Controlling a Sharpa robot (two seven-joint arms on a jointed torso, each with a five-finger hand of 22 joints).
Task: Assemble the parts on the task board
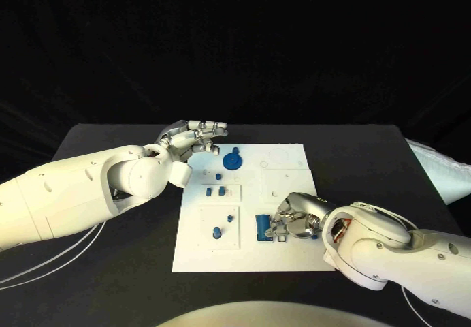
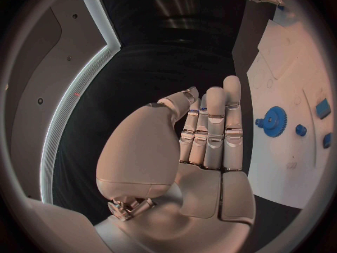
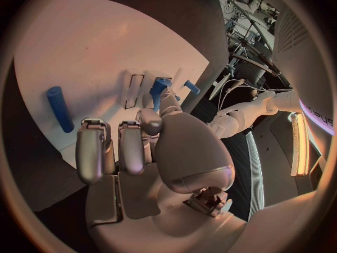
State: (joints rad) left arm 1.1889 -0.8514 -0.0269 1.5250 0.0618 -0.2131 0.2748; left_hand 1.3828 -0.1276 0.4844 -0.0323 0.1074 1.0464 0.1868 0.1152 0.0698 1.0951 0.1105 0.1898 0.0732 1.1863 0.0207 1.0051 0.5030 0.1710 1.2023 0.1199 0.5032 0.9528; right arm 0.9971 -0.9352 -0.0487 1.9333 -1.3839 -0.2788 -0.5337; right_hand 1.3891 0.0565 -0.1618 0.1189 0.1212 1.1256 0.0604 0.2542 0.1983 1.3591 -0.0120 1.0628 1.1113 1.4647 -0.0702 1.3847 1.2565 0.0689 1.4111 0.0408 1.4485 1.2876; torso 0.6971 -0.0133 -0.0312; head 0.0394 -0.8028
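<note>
Black bench [image 1: 118,143] carries the white task board [image 1: 290,255] at its centre.

Left arm [image 1: 69,194] enters from the left side. Left hand [image 1: 197,139] sits over the board's far left corner; in the left wrist view its fingers [image 2: 214,129] are straight and pressed together side by side, thumb alongside, nothing held. The blue gear [image 1: 233,161] stands on the board just beside this hand, toward the board's middle, apart from the fingers. In the left wrist view the gear [image 2: 274,121] lies off to the side of the fingertips, with a small blue peg [image 2: 300,130] near it.

Right arm [image 1: 412,255] enters from the right side. Right hand [image 1: 295,219] hovers over the board's near right part, fingers curled in. Cannot tell whether it holds anything. The blue block [image 1: 264,227] stands on the board just beside this hand's fingertips; contact cannot be told.

Small blue pegs [image 1: 222,191] stand at mid-board. 2 more pegs [image 1: 218,234] occupy the near left panel, well apart from both hands.
</note>
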